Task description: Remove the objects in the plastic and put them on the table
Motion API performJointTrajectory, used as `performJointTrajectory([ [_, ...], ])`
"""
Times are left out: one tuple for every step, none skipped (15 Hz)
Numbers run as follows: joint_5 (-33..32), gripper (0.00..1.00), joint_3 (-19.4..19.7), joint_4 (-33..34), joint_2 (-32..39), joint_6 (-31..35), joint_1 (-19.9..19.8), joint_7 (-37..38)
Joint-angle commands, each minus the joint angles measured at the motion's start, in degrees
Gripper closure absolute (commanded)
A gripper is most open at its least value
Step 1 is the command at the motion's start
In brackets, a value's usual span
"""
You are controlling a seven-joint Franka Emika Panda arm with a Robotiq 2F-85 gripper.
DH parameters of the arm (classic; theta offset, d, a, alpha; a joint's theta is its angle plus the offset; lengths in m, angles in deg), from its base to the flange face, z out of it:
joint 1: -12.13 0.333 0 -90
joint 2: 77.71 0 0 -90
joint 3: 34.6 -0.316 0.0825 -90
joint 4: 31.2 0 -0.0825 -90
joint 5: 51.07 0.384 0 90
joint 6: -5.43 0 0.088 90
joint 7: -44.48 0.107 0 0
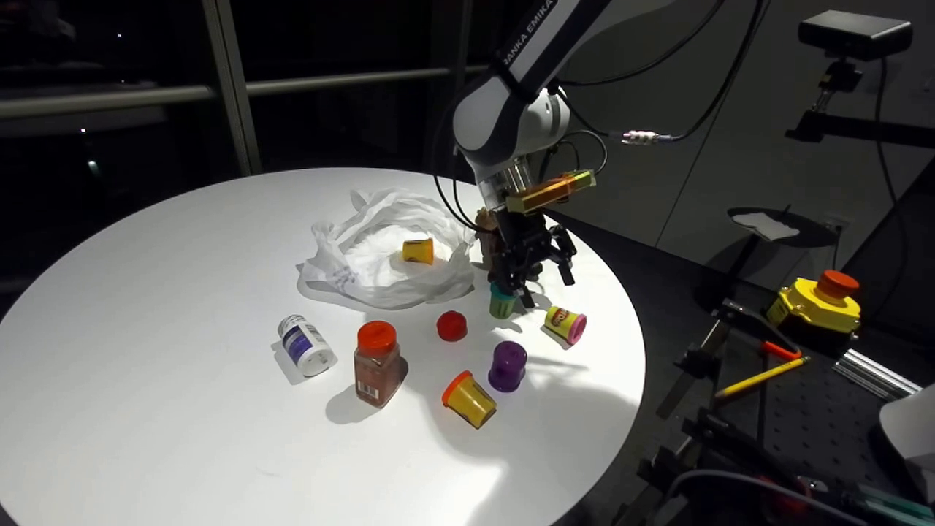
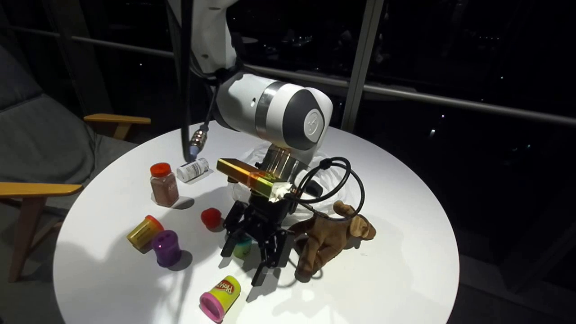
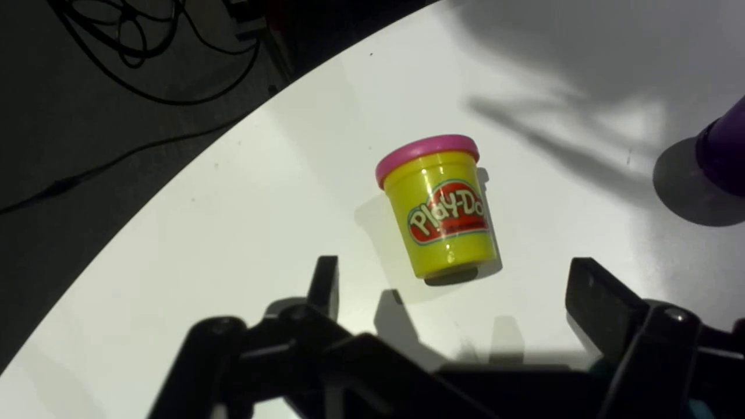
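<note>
- Wrist view: the black two-finger gripper [image 3: 454, 270] stands wide, holding nothing; a yellow cylindrical tub with a pink lid [image 3: 439, 209] lies on its side just beyond the fingertips.
- In an exterior view, a small green tub with a teal lid [image 1: 502, 303] is just beside one finger; whether they touch, I cannot tell.
- Step in hand, I judge: letting go of a tub on the smooth, round white table [image 1: 182, 351], with the unpacking nearly done.
- Far and left of the gripper, the wrinkled, translucent white plastic bag [image 1: 380, 292] holds an orange-lidded yellow tub [image 1: 416, 252].
- Next move likely calls for lifting clear of the green tub, then closing on the brown plush teddy bear close by.
- Surface: shadows streak the white top; a red-capped, brownish-red bottle [image 1: 378, 372], a purple tub [image 1: 508, 367] and a brown plush teddy bear [image 2: 326, 238] rest there.
- Room: dark windows [image 1: 343, 36] on the far side; a grey armchair with wooden arms [image 2: 54, 130] stands left in an exterior view.
</note>
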Motion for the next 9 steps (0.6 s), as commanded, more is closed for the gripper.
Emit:
performJointTrajectory([
  [1.8, 0.00, -0.2, 3.7, 0.0, -2.4, -0.5, -0.1],
  [2.0, 0.00, -0.3, 4.2, -0.7, -2.5, -0.4, -0.1],
  [1.6, 0.00, -0.1, 4.7, -1.5, -3.1, 0.0, 0.3],
  [0.9, 0.00, 0.2, 5.2, -2.2, -3.5, 0.5, 0.6],
  [0.1, 0.00, 0.4, 5.9, -2.9, -5.2, 1.1, 0.6],
  [-0.2, 0.00, 0.3, 6.5, -3.7, -6.7, 1.4, 0.5],
  [-0.4, 0.00, 0.2, 7.1, -4.5, -8.0, 1.7, 0.4],
  [-0.2, 0.00, -0.2, 7.9, -5.1, -8.5, 2.0, 0.1],
  [0.3, 0.00, -0.8, 9.0, -5.4, -8.9, 2.1, -0.1],
])
